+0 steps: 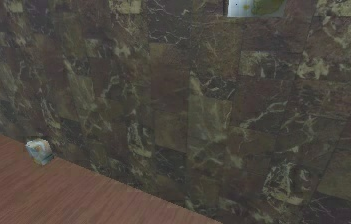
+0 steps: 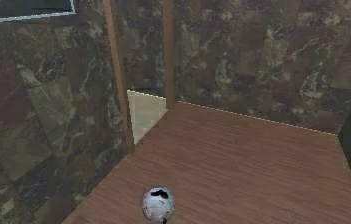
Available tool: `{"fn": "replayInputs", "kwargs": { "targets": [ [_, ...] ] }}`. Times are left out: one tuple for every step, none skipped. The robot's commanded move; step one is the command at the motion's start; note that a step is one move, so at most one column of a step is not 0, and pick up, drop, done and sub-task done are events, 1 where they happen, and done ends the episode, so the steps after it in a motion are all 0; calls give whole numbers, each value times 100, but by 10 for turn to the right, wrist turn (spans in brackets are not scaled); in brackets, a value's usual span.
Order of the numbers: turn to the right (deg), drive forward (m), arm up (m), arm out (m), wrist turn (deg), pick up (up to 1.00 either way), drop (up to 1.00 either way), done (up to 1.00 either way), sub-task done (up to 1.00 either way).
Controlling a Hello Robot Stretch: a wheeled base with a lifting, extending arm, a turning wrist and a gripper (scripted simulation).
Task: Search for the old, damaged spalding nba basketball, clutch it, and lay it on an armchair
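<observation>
Nose to the marble wall (image 1: 183,100), I can't tell the state of my claw, and that pale scuffed ball (image 2: 158,204) on the floor (image 2: 253,160) beside me could roll off toward the doorway (image 2: 146,115) if my turn clips it.

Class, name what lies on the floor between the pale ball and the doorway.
Bare wooden floor lies between the pale ball and the doorway, as the arm side view shows.

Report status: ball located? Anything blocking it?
Pale, dark-marked ball on the wood floor, arm side view's bottom, near the doorway. Bare floor around it. Ahead: marble wall, small pale object at its foot.
</observation>
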Motion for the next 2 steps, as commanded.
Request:
{"fn": "replayInputs", "kwargs": {
  "targets": [
    [0,0,0,0,0,100,0,0,0],
    [0,0,10,0,0,0,0,0,0]
  ]
}}
